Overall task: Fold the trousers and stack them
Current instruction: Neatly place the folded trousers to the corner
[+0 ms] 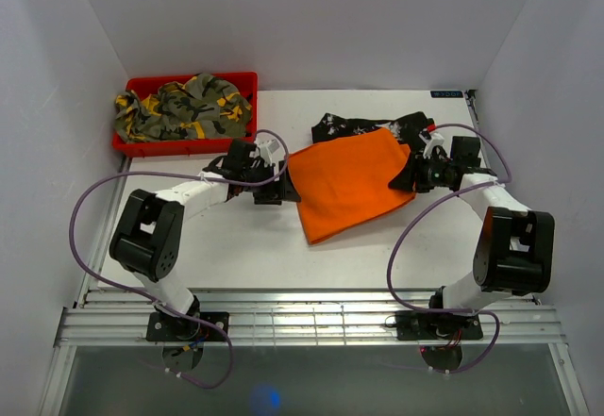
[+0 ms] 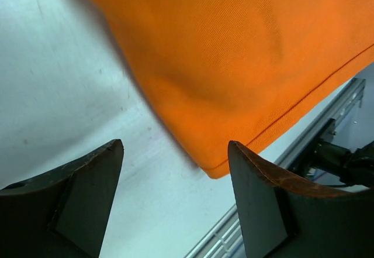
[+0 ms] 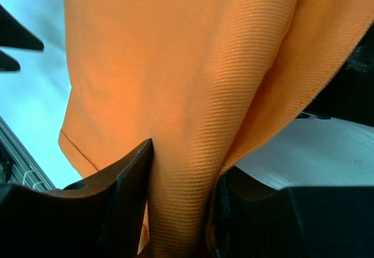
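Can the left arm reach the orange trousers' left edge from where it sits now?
Probably yes. The left gripper stands open with the trousers hem right in front of its fingers, only bare table beside it, nothing blocking.

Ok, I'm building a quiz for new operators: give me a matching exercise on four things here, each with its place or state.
Things:
1. left end effector
2. right end effector
3. camouflage garment
4. black speckled garment

Places or states:
A. in the red bin
B. clamped on the trousers
C. lying at the trousers' far edge
D. open, holding nothing

Pairs: 1-D, 2-B, 3-A, 4-C.
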`<state>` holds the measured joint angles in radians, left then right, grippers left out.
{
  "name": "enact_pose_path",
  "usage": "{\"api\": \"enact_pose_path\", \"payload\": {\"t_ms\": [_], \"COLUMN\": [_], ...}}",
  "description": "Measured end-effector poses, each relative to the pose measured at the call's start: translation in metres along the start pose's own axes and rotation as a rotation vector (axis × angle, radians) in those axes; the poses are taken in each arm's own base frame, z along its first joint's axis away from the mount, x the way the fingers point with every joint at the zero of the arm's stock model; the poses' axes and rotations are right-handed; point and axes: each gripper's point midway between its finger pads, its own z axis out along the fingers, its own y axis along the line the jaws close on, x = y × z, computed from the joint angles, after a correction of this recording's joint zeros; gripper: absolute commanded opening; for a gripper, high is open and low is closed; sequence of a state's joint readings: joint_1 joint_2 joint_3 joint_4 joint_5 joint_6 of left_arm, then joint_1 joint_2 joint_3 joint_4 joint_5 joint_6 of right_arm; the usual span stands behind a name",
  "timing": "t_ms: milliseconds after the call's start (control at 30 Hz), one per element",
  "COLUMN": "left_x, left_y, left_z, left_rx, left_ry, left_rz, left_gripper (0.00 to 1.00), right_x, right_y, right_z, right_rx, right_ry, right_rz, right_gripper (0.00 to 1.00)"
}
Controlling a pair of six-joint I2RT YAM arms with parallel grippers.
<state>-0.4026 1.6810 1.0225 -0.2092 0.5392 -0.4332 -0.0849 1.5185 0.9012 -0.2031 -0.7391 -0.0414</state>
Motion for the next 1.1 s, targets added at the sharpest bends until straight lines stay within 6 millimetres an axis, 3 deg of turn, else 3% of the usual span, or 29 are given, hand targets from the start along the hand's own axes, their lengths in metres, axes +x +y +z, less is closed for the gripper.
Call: {"api": "enact_pose_path", "payload": {"t_ms": [167,367,567,700,733,833,1000,1100], "left_x": [0.036,0.029,0.03,0.027,0.027,0.028,0.022,0.009], "left_y": [0.006,0.007,0.011,0.014,0.015,0.017,0.011,-0.003], "left_z": [0.008,0.029,0.047,0.058,0.06,0.064,0.058,0.041], "left_rx": [0.024,0.088,0.134,0.152,0.154,0.16,0.169,0.174], "left_ry": [0.06,0.014,-0.007,-0.026,-0.028,-0.031,-0.048,-0.088], "left_rz": [-0.144,-0.202,-0.25,-0.277,-0.287,-0.303,-0.271,-0.216], "left_gripper": [0.77,0.69,0.56,0.35,0.22,0.0,0.0,0.0], "right_x": [0.008,0.01,0.01,0.01,0.008,0.003,-0.015,-0.03], "right_y": [-0.012,-0.015,-0.015,-0.014,-0.014,-0.012,-0.004,0.003], "right_z": [0.006,0.008,0.008,0.008,0.008,0.007,0.006,0.003], "right_rx": [0.009,0.01,0.009,0.007,0.006,-0.002,-0.017,-0.022], "right_ry": [0.025,0.033,0.034,0.033,0.032,0.027,0.011,-0.017], "right_rz": [0.038,0.05,0.049,0.048,0.046,0.035,-0.008,-0.051], "right_gripper": [0.08,0.08,0.08,0.08,0.08,0.08,0.08,0.08]}}
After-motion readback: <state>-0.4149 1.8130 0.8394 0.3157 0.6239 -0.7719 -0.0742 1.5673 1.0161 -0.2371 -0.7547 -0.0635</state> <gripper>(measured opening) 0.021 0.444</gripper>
